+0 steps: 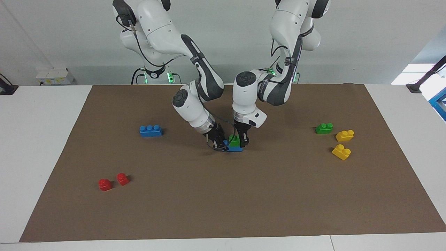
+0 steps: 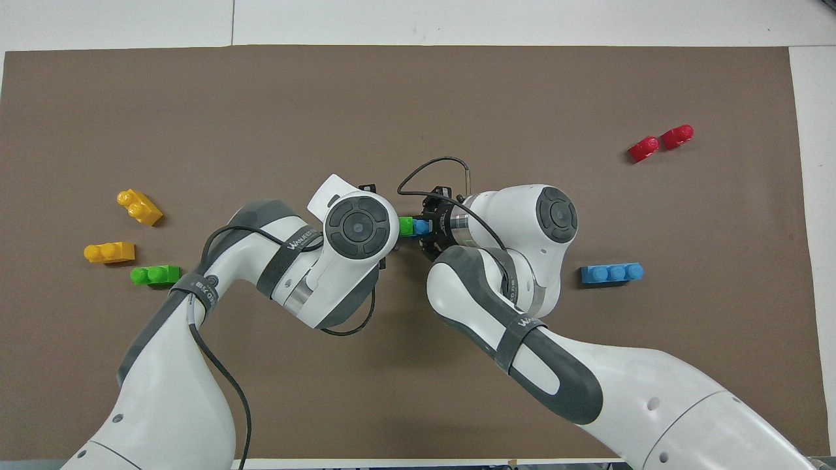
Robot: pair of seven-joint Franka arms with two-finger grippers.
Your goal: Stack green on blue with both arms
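No containers anywhere on the worktop. At the middle of the brown mat, a green brick seated on a blue brick.

Left gripper straight down over the green brick, fingers straddling it; whether clamped on it or slightly apart from its sides, cannot tell. Right gripper slanted in low from the right arm's end, fingers shut on the end of the blue brick, pinning it on the mat. From overhead, only a sliver of the green brick and one blue stud visible between the two wrists.

Second blue brick lying alone toward the right arm's end, well apart from the stack. Two red bricks just beside each other, farther from the robots at that same end. Toward the left arm's end, a second green brick with two yellow bricks near it, the yellow ones a little farther from the robots.

Mat spread over a white worktop, plain pale wall at the robots' end, a white box at the worktop's edge by the wall.
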